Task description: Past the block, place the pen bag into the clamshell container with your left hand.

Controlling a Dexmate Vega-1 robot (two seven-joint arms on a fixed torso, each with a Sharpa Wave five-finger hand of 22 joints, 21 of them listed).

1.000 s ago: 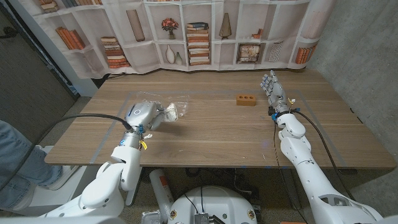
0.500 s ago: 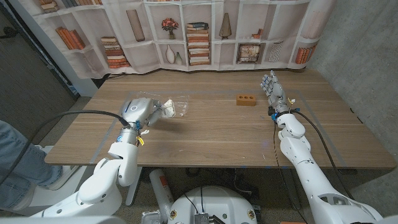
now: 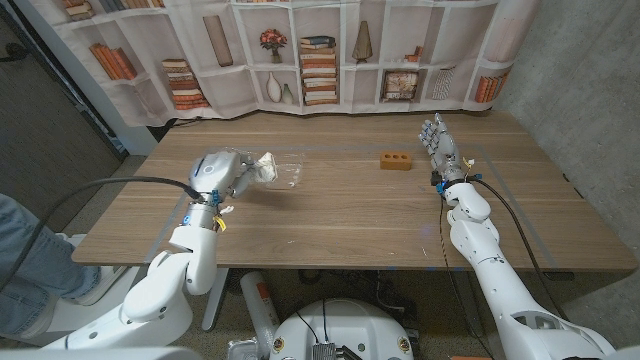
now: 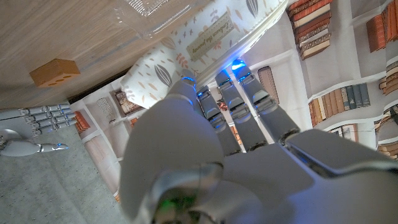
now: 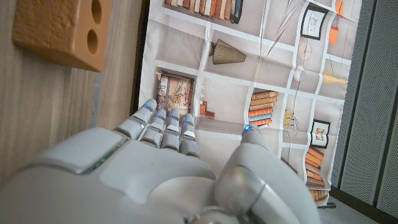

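Left hand (image 3: 222,172) is gripping the pen bag (image 4: 186,46) beside the clamshell (image 3: 285,172); right hand (image 3: 437,140) is standing with fingers apart, holding nothing, near the block (image 3: 395,160).

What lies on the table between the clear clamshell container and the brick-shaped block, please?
Nothing: in the head view, only bare wooden table lies between the clamshell container and the block. The left hand holds the pen bag at the container's far side from the block.
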